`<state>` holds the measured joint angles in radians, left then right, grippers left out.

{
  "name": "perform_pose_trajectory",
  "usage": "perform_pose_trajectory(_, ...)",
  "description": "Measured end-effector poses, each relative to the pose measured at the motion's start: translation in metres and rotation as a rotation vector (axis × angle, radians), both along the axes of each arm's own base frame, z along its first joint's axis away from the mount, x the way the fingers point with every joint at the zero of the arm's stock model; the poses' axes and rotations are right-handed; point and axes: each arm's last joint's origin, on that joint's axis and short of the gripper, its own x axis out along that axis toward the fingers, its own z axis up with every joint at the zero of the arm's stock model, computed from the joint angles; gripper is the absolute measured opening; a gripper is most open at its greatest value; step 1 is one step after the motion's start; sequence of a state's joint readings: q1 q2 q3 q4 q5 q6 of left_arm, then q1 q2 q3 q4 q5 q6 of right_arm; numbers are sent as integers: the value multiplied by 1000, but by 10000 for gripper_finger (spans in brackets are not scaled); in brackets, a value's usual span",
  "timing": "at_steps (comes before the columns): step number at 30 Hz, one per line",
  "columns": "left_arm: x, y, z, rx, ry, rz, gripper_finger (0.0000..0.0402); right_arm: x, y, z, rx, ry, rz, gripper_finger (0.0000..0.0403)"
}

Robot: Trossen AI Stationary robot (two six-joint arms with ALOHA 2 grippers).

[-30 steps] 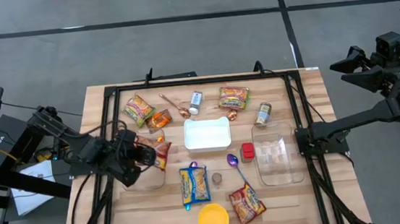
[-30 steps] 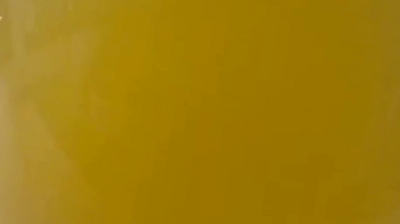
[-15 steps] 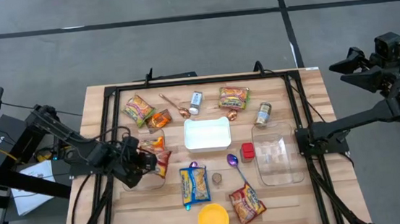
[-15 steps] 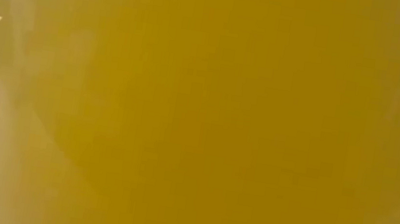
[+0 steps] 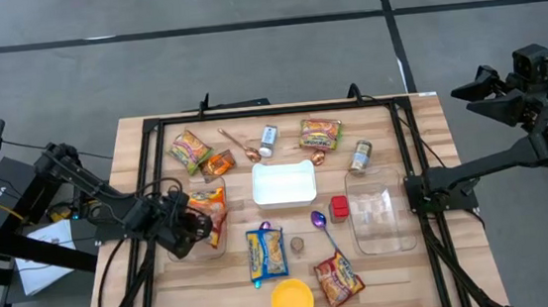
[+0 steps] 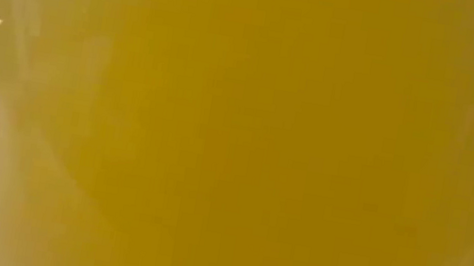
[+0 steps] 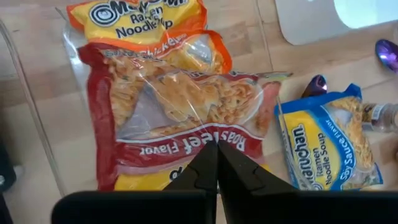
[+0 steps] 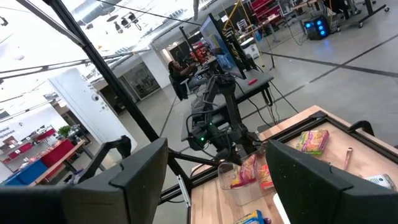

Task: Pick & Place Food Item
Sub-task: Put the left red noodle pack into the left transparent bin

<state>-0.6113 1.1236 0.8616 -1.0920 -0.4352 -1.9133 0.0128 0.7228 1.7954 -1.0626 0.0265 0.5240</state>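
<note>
The left end effector is pinching the red ramen packet with its fingers closed on the wrapper edge, and the packet is lying over the clear container at nine o'clock on the bench. The placing seems nearly done; letting go is what remains, though whether the packet is fully resting inside is hard to judge. The right end effector is waiting spread wide, off the bench at three o'clock.

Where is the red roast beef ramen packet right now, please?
In the high view, the red ramen packet is at the table's left side, pinched in the left gripper over a clear container.
</note>
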Motion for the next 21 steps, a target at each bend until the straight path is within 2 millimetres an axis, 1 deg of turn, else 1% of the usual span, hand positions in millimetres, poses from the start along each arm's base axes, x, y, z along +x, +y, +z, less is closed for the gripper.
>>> perform_pose_trajectory(7, 0, -1, -1, -23, 25, -8, 0, 0, 0, 0, 0, 0, 0, 265)
perform_pose_trajectory(17, 1, -4, -14, -87, 24, -19, 0, 0, 0, 0, 0, 0, -1, 265)
perform_pose_trajectory(21, 2, -6, -24, -130, 21, -31, 0, 0, 0, 0, -1, 0, -1, 265)
